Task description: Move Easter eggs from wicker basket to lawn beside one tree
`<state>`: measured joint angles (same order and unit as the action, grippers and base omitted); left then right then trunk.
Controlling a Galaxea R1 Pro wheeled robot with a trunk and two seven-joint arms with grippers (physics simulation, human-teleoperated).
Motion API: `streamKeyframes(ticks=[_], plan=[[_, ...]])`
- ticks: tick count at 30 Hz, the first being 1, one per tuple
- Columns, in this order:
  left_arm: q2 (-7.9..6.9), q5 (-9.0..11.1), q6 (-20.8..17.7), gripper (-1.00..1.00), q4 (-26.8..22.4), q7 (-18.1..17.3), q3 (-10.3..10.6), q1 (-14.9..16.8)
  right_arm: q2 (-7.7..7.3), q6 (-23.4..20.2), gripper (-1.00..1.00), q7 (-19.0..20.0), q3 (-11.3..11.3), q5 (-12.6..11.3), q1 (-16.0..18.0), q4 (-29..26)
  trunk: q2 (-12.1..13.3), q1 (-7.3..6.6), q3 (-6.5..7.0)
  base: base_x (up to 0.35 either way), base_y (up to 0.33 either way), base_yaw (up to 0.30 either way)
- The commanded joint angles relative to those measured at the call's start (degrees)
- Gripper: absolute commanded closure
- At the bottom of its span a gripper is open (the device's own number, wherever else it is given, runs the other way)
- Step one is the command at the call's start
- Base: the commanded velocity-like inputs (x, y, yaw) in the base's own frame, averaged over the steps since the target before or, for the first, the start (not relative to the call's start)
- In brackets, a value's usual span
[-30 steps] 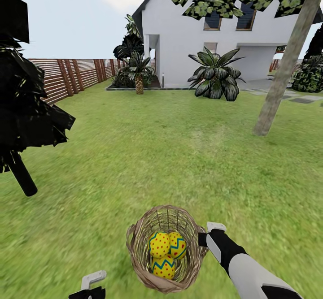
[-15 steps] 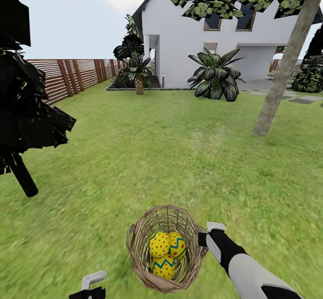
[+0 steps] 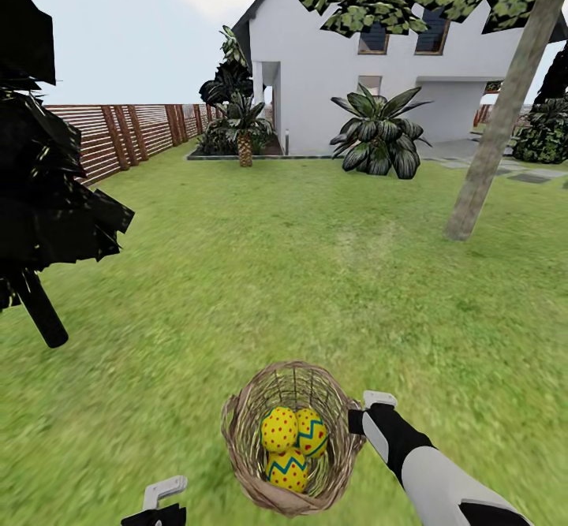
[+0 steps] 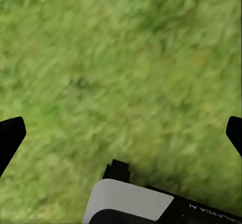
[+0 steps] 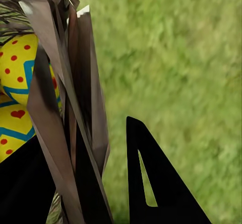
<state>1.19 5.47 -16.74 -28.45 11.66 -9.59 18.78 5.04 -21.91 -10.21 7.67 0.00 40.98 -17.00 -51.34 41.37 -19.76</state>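
Right gripper (image 3: 356, 419) is clamped on the rim of the wicker basket (image 3: 244, 423), one finger inside the weave and one outside, as the right wrist view shows with the twig wall (image 5: 75, 113) running between the dark fingers. The basket sits low in front of the robot over the lawn (image 3: 276, 274), tipped a little toward the camera, and whether it rests on the grass or hangs from the grip I cannot tell. All three Easter eggs (image 3: 293, 443) lie inside it, touching one another. Left gripper (image 3: 162, 502) hangs with its jaws spread wide, holding nothing, above bare grass. The basket looks light and springy, so a rim pinch will likely let it sag and swing; the eggs look smooth, round and hard, prone to rolling and slipping, best taken across the middle. The grey-brown tree trunk (image 3: 493, 128) stands well apart, ahead to the right.
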Motion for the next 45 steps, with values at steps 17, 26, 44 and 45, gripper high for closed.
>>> streamKeyframes(ticks=[17, 26, 44, 45], plan=[[0.04, 0.46, -0.13, -1.00, 0.15, 0.29, -0.08, -0.06, 0.09, -0.24, 1.00, -0.16, 0.42, -0.21, 0.03, -0.07, -0.05, 0.01, -0.07, 0.212, 0.000, 0.000], [0.04, 0.45, -0.13, -1.00, 0.15, 0.29, -0.08, -0.06, 0.06, -0.24, 1.00, -0.16, 0.42, -0.19, 0.06, -0.13, -0.05, 0.01, -0.07, 0.270, 0.000, 0.000], [-0.01, 0.50, 0.11, -1.00, 0.15, 0.29, -0.08, 0.26, 0.06, -0.24, 1.00, -0.16, 0.42, -0.18, 0.06, -0.21, -0.05, 0.01, -0.07, 0.260, 0.000, 0.000], [-0.03, 0.38, 0.06, -1.00, 0.18, 0.29, -0.08, 1.10, 0.05, -0.24, 1.00, -0.16, 0.42, -0.18, 0.05, -0.22, -0.05, 0.01, -0.07, 0.245, 0.000, 0.000]])
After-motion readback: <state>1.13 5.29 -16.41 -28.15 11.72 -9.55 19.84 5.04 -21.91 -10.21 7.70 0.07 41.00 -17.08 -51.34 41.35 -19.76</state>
